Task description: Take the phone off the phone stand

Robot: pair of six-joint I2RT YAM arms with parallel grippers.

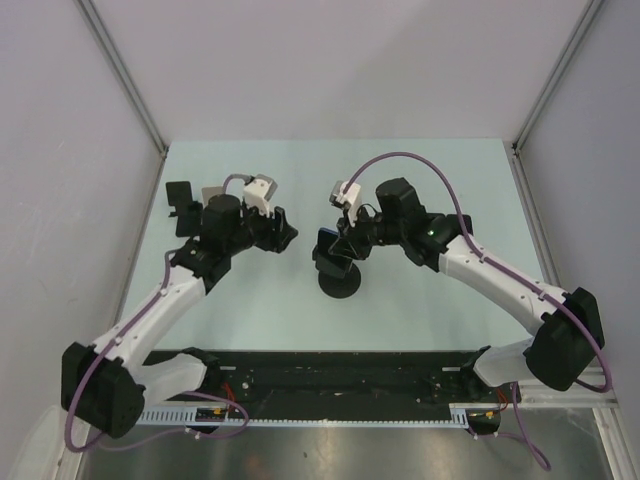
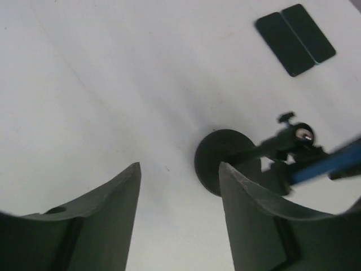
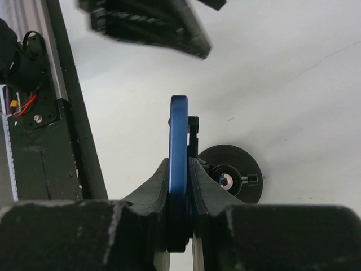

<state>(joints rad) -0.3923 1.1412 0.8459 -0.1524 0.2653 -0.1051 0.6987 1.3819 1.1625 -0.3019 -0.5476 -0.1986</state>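
Observation:
The blue phone stands edge-on between my right gripper's fingers, which are shut on it. The black phone stand's holder lies right against the phone's back, above the stand's round base. In the top view the right gripper is over the stand with the phone in it. My left gripper is open and empty, just left of the stand. In the left wrist view the base and the phone's blue edge show beyond the open left gripper.
Two dark flat rectangles lie side by side on the table beyond the stand. A black object sits at the table's far left. A black rail with wiring runs along the near edge.

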